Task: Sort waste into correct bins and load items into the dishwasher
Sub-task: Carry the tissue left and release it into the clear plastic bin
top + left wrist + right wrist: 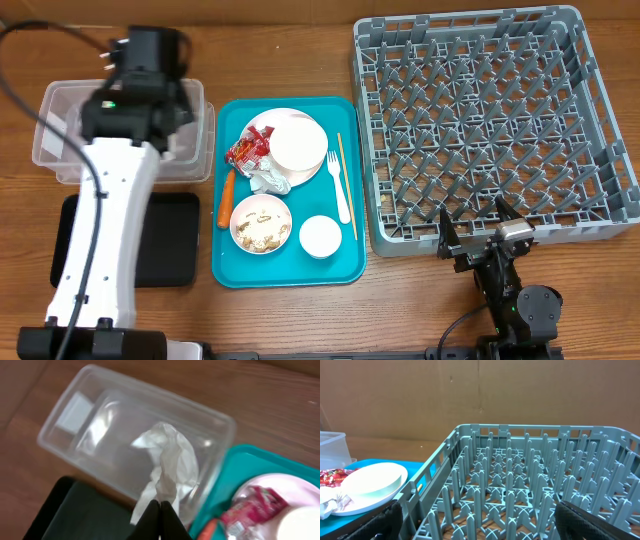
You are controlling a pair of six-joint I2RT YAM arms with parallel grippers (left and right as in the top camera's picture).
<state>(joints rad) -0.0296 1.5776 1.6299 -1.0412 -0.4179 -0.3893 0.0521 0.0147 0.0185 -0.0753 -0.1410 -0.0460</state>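
Wood-grain tabletop (300, 320) is carrying everything; a plain brown board wall (420, 400) is standing behind it. Left hand (160, 507) is pinching a white napkin (172, 460), which is hanging over the clear tub (75, 410). Right hand (478, 228) is sitting spread apart at the grey rack's (600, 120) near edge.

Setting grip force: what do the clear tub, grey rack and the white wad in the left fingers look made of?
Clear tub: glossy see-through plastic; table shows through, glare on walls.
Grey rack: matte moulded plastic; lattice and pegs.
White wad: probably paper napkin; soft crumpled creases, pinched by left fingers.
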